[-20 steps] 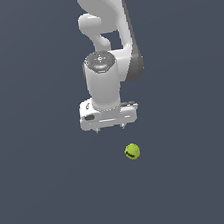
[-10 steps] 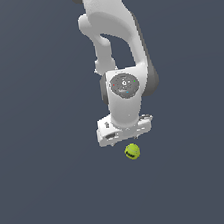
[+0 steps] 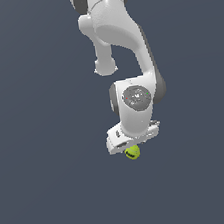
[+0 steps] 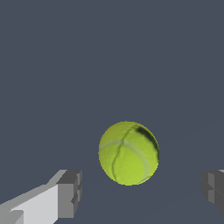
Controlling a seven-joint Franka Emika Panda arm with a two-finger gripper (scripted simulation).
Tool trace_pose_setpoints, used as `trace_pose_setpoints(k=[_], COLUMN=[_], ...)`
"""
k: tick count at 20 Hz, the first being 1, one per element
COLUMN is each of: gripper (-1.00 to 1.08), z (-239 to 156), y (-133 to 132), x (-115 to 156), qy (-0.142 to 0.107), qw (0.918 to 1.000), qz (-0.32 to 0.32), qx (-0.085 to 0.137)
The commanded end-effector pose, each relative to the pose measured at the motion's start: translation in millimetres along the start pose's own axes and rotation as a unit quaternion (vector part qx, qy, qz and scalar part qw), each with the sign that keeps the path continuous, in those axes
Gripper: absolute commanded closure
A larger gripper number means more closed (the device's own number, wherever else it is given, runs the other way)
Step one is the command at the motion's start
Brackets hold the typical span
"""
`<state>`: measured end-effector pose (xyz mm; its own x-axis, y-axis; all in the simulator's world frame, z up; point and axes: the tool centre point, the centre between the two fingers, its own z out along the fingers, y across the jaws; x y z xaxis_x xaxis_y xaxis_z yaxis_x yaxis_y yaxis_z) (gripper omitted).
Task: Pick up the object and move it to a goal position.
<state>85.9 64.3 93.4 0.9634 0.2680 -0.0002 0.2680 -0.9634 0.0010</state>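
Arm has dropped, jaws straddling the round, seamed yellow-green ball.

In the exterior view the ball sits directly under the tool, partly hidden by its lower edge, with the arm rising above both. In the wrist view the ball lies between the tool's two spread fingers, touching neither.

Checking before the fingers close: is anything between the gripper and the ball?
Nothing visible is. In the wrist view the ball lies on bare surface between the two open fingers, with clear gaps on both sides. In the exterior view the gripper hangs right over it.
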Motion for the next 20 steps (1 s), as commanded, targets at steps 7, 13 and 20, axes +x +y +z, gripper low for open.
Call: trace_pose_setpoints(k=[7,13,20], gripper=[-0.92,-0.92,-0.92], z=[8,40,53], y=[-1,-2,-2], x=[1,1,2], qy=[0.000,0.000,0.000], qw=[1.0000,1.0000,1.0000], qz=[-0.002,-0.003,-0.003], qx=[0.000,0.000,0.000])
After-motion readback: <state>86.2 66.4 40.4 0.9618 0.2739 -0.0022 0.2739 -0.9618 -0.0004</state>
